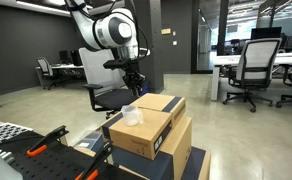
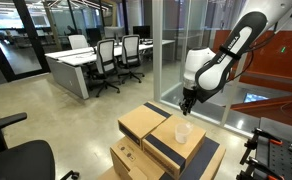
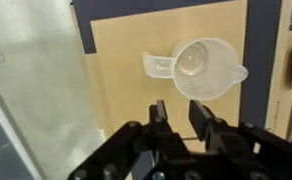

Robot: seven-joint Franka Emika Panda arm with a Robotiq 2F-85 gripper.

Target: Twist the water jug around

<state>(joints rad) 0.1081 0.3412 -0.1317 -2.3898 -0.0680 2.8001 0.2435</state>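
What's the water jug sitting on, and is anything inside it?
The water jug stands on the top cardboard box. In the wrist view its inside looks empty; the box surface under its base is covered.

In both exterior views the water jug (image 1: pixel 132 115) is small, but its handle can be made out. There the arm (image 2: pixel 236 45) runs off the top edge. In the wrist view the hand (image 3: pixel 181 108) covers the near edge of the cardboard box (image 3: pixel 126 90).

No legible text, label, brand, number or sign anywhere in view, except the brand name FRANKA EMIKA on the arm in the second exterior view.
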